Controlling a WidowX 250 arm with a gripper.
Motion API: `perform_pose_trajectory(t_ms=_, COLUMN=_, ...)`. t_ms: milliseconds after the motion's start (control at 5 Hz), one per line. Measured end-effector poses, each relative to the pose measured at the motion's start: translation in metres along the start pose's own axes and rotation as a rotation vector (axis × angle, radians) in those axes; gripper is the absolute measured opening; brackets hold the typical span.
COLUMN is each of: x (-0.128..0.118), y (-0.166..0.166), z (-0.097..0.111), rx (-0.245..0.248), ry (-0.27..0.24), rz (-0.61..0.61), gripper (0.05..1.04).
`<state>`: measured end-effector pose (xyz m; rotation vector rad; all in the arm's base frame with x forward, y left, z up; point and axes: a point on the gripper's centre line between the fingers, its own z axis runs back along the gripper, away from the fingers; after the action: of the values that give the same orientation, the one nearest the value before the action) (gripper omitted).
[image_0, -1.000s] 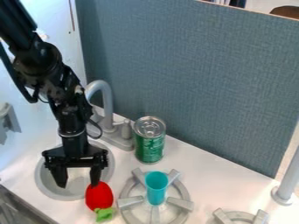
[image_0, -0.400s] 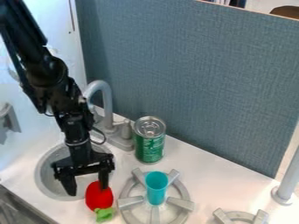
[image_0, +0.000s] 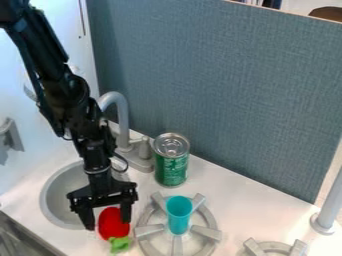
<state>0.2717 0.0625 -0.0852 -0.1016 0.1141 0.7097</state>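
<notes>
A smooth, white surface (image_0: 230, 207) is backed by an upright panel (image_0: 214, 90) covered in blue-grey material with a woven-looking texture. A round, shallow, grey sink basin (image_0: 56, 197) is set into the surface, and behind it a grey faucet (image_0: 123, 120) is curved over in a plain hook. Just beside the faucet stands an upright cylindrical can (image_0: 172, 167), its side green and its top shiny and metallic. A grey burner grate (image_0: 149, 230), shaped as a ring with flat, blocky spokes, is seen nearer the front, and a narrow, smooth teal cup (image_0: 179, 216) is stood upright at its middle. Part of a second grate (image_0: 298, 248) is shown at the lower edge, and a round grey post (image_0: 328, 210) is footed at the right.

The red toy (image_0: 112, 227) is found on the surface between the sink basin and the cup's grate. Its body is rounded and saturated red, and a lumpy bright green top (image_0: 120, 244) is pointed toward the front.

The black end effector (image_0: 107, 219) is held wide open above the toy, with one finger on either side of the red body. Whether the toy is touched cannot be told; no grip is closed on it.
</notes>
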Motion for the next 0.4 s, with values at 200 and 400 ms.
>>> perform_pose_trajectory(t_ms=200, x=0.0028, y=-0.0070, z=-0.0061, rx=0.022, ry=-0.004, rz=0.000, gripper=0.966)
perform_pose_trajectory(t_ms=400, x=0.0031, y=-0.0065, z=-0.0052, rx=0.044, ry=0.000, rz=-0.002, gripper=0.752)
